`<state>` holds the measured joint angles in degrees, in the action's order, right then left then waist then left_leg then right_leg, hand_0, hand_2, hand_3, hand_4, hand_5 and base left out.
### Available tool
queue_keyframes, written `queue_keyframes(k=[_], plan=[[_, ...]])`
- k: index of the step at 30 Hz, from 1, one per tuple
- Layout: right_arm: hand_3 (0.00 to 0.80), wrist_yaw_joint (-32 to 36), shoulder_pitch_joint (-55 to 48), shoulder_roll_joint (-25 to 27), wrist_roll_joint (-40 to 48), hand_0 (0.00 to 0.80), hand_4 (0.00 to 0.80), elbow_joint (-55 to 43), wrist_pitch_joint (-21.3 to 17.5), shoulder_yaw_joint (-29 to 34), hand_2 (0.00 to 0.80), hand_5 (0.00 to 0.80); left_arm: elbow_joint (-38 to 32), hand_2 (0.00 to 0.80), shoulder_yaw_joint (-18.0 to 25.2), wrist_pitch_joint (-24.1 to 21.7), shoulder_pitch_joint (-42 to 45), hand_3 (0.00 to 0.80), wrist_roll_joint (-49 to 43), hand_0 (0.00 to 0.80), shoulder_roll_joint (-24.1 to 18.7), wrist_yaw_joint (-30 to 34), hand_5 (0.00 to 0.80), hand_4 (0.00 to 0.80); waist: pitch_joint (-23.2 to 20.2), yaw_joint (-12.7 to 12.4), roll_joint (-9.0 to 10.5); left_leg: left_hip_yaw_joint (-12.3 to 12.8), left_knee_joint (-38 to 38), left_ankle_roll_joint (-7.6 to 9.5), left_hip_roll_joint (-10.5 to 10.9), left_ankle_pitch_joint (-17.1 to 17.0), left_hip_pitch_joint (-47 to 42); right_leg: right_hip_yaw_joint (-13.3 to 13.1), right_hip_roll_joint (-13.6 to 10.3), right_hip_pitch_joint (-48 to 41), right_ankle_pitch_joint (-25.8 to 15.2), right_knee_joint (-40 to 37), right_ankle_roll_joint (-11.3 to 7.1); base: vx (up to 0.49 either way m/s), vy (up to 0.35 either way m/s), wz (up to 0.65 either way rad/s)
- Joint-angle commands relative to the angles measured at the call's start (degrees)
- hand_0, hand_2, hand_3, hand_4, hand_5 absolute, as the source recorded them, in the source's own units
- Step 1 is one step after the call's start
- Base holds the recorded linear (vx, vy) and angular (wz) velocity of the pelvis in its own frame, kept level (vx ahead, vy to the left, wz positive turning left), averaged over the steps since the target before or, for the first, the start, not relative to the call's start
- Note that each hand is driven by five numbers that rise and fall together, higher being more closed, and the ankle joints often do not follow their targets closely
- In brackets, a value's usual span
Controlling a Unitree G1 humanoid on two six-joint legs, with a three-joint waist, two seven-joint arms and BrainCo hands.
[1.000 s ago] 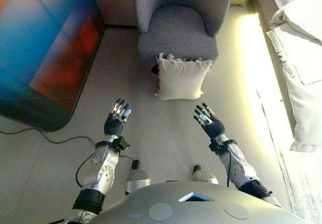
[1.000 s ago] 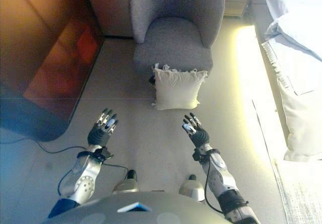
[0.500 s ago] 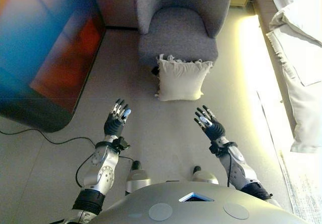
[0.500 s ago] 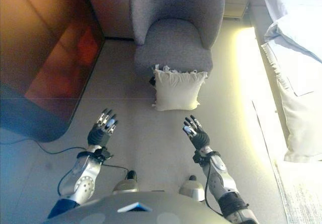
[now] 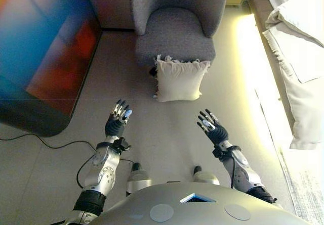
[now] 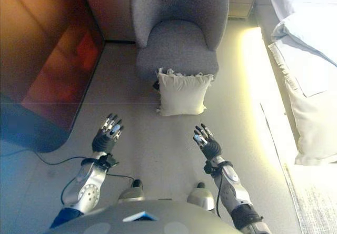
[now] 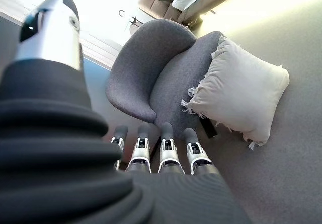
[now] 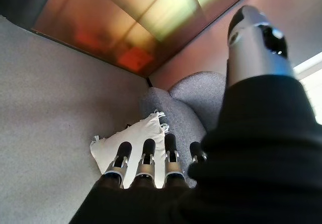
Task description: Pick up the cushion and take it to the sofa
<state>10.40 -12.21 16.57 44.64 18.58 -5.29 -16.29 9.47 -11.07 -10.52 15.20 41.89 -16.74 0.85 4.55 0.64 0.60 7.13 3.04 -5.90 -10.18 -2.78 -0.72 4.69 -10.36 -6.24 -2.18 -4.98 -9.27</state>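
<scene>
A cream fringed cushion (image 5: 180,79) stands on the grey floor, leaning against the front of a grey armchair (image 5: 174,30). It also shows in the left wrist view (image 7: 241,97) and the right wrist view (image 8: 132,140). My left hand (image 5: 116,122) is open and empty, held above the floor short of the cushion and to its left. My right hand (image 5: 213,129) is open and empty, short of the cushion and to its right. Neither hand touches the cushion.
A large dark glossy cabinet (image 5: 40,53) stands along the left. A bed with white bedding (image 5: 298,48) runs along the right, with a lit strip of floor (image 5: 250,58) beside it. A patterned rug edge (image 5: 306,184) lies at lower right.
The whole picture has shifted slightly left, so the camera moved. My right hand has moved slightly, at about the same height. The cushion has not moved.
</scene>
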Motion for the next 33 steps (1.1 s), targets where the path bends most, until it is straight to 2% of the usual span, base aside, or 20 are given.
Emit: queue_keyframes(k=[1, 4, 7, 8, 10, 12, 14, 17, 20, 23, 25, 28, 29, 31, 32, 33], plan=[[0.000, 3.33, 3.31, -1.02, 2.21, 0.000, 0.000, -3.97, -2.84, 1.77, 0.000, 0.000, -2.87, 0.000, 1.85, -3.85, -2.44, 0.000, 0.34, 0.000, -1.86, 0.65, 0.000, 0.000, 2.07, 0.40, 1.84, -2.76, 8.62, 3.07, 5.98, 1.54, 4.02, -0.47, 3.51, 4.66, -0.26, 8.03, 5.33, 0.057, 0.165, -0.08], [0.000, 1.14, 3.95, -1.59, 2.42, 0.000, 0.000, -3.76, -2.17, 2.08, 0.000, 0.000, -2.07, 0.000, 2.33, -4.40, -3.33, 0.000, -0.33, 0.000, -2.24, -1.02, 0.000, 0.000, 2.12, 0.99, 1.02, -2.53, 2.83, 3.99, 6.98, 2.85, 1.10, -0.58, 2.63, 6.51, -0.59, 8.97, 4.03, 0.055, 0.198, -0.28], [0.000, 0.77, 4.65, -2.59, 2.27, 0.000, 0.000, -2.63, -1.45, 3.09, 0.000, 0.000, -2.82, 0.000, 3.38, -4.92, -2.46, 0.000, -0.91, 0.000, -2.89, -1.12, 0.000, 0.000, 1.67, 0.58, 0.44, -1.88, 1.22, 5.27, 8.01, 3.41, 0.46, -0.15, 0.93, 7.21, 0.00, 12.78, 2.92, 0.102, 0.176, -0.05], [0.000, 0.22, 4.82, -3.14, 1.61, 0.000, 0.000, -2.41, -1.63, 3.20, 0.000, 0.000, -2.89, 0.000, 3.80, -4.85, -1.91, 0.000, -1.01, 0.000, -3.21, -0.53, 0.000, 0.000, 1.68, 0.36, 0.29, -1.72, 1.62, 6.33, 8.66, 3.82, 0.88, -0.26, 0.10, 8.36, -0.50, 17.13, 2.62, 0.084, 0.194, 0.03], [0.000, -0.25, 3.89, -3.80, 1.05, 0.000, 0.000, -3.18, -3.21, 3.03, 0.000, 0.000, -2.40, 0.000, 4.16, -4.89, -1.24, 0.000, -1.40, 0.000, -3.95, 1.04, 0.000, 0.000, 2.18, 0.52, -0.91, -1.67, 2.76, 8.42, 9.34, 4.55, 1.65, -1.27, -1.21, 13.29, -3.96, 30.07, 2.85, 0.057, 0.239, 0.08], [0.000, -1.01, 1.91, -4.23, 1.44, 0.000, 0.000, -4.03, -4.97, 2.98, 0.000, 0.000, -1.44, 0.000, 3.90, -4.40, -1.81, 0.000, -1.68, 0.000, -4.76, 2.63, 0.000, 0.000, 3.19, 1.13, -2.00, -2.66, 4.09, 9.14, 9.63, 5.20, 1.77, -2.87, -1.51, 18.00, -7.11, 40.81, 3.37, 0.094, 0.241, 0.24], [0.000, -1.51, 0.93, -4.24, 1.83, 0.000, 0.000, -4.02, -5.69, 3.16, 0.000, 0.000, -1.49, 0.000, 3.84, -3.04, -2.29, 0.000, -0.91, 0.000, -5.15, 4.24, 0.000, 0.000, 3.71, 1.51, -1.90, -3.65, 4.81, 9.00, 10.03, 5.82, 1.21, -3.49, -1.60, 19.65, -8.08, 42.47, 3.25, 0.205, 0.116, 0.42], [0.000, -2.02, -0.23, -4.11, 1.83, 0.000, 0.000, -4.31, -5.66, 3.53, 0.000, 0.000, -1.84, 0.000, 3.70, -0.66, -2.19, 0.000, -0.29, 0.000, -5.37, 4.48, 0.000, 0.000, 3.86, 2.32, -0.30, -4.33, 5.06, 8.38, 11.29, 7.58, -0.75, -3.34, -2.54, 19.15, -9.14, 34.78, 2.68, 0.321, -0.057, 0.19], [0.000, -2.84, 0.39, -3.30, 3.76, 0.000, 0.000, -4.49, -5.78, 4.05, 0.000, 0.000, -2.05, 0.000, 2.02, -0.21, -2.67, 0.000, 0.02, 0.000, -5.73, 4.74, 0.000, 0.000, 3.93, 4.26, 2.82, -4.30, 5.52, 7.51, 13.22, 11.45, -3.38, -2.89, -3.07, 19.99, -10.29, 17.71, 1.12, 0.437, -0.172, 0.20], [0.000, -2.91, 2.41, -2.51, 5.49, 0.000, 0.000, -3.44, -5.91, 4.87, 0.000, 0.000, -2.06, 0.000, 0.68, -1.15, -3.23, 0.000, -0.40, 0.000, -6.16, 5.53, 0.000, 0.000, 4.42, 6.18, 4.00, -5.45, 6.16, 7.79, 14.18, 15.77, -6.46, -1.25, -1.98, 22.98, -14.40, 3.34, -0.91, 0.498, -0.116, 0.09], [0.000, -2.49, 2.11, -2.71, 5.60, 0.000, 0.000, -2.99, -5.77, 5.53, 0.000, 0.000, -1.95, 0.000, 0.32, -1.48, -2.59, 0.000, -0.53, 0.000, -6.27, 5.97, 0.000, 0.000, 4.25, 7.11, 3.65, -6.16, 6.58, 7.81, 13.47, 17.95, -9.58, 1.30, -1.10, 26.30, -16.56, -0.02, -1.29, 0.565, -0.088, 0.58], [0.000, -1.34, 0.24, -3.16, 4.88, 0.000, 0.000, -3.03, -5.42, 6.25, 0.000, 0.000, -2.29, 0.000, 0.48, -1.09, -1.28, 0.000, -0.58, 0.000, -5.87, 5.71, 0.000, 0.000, 3.55, 7.77, 3.94, -6.97, 7.86, 8.44, 13.16, 19.47, -12.45, 3.78, -0.53, 26.91, -17.79, 0.66, -0.42, 0.608, -0.147, 0.51], [0.000, -0.60, -0.19, -3.17, 4.84, 0.000, 0.000, -2.59, -5.08, 6.36, 0.000, 0.000, -2.50, 0.000, 0.83, -0.76, -0.78, 0.000, -0.62, 0.000, -5.50, 5.30, 0.000, 0.000, 2.97, 7.79, 3.89, -6.99, 8.34, 8.43, 12.89, 19.16, -13.33, 4.83, -0.34, 26.28, -17.22, 1.11, -0.25, 0.665, -0.191, 0.15], [0.000, -1.07, -0.26, -2.75, 4.15, 0.000, 0.000, -2.46, -3.05, 6.16, 0.000, 0.000, -2.49, 0.000, 1.25, 0.04, 0.19, 0.000, -1.44, 0.000, -4.32, 3.60, 0.000, 0.000, 1.37, 8.34, 2.95, -7.00, 9.22, 6.91, 11.16, 15.66, -16.01, 6.32, 0.43, 25.37, -16.46, 3.15, 0.58, 0.602, -0.161, 0.16], [0.000, -0.81, -0.36, -2.52, 3.95, 0.000, 0.000, -2.96, -2.15, 5.97, 0.000, 0.000, -2.79, 0.000, 1.51, 0.30, 0.63, 0.000, -1.89, 0.000, -3.97, 3.54, 0.000, 0.000, 0.58, 8.60, 2.39, -6.67, 9.71, 5.93, 10.12, 13.49, -16.95, 6.58, 0.78, 25.34, -15.59, 4.73, 1.13, 0.499, -0.133, -0.24], [0.000, -0.70, -0.85, -2.22, 3.56, 0.000, 0.000, -3.87, -1.49, 5.60, 0.000, 0.000, -3.18, 0.000, 1.71, 0.26, 1.25, 0.000, -2.42, 0.000, -3.74, 3.46, 0.000, 0.000, -0.46, 8.93, 1.60, -6.23, 10.88, 4.47, 8.62, 9.70, -17.33, 6.44, 1.50, 25.13, -14.39, 6.47, 2.03, 0.451, -0.146, -0.36]])
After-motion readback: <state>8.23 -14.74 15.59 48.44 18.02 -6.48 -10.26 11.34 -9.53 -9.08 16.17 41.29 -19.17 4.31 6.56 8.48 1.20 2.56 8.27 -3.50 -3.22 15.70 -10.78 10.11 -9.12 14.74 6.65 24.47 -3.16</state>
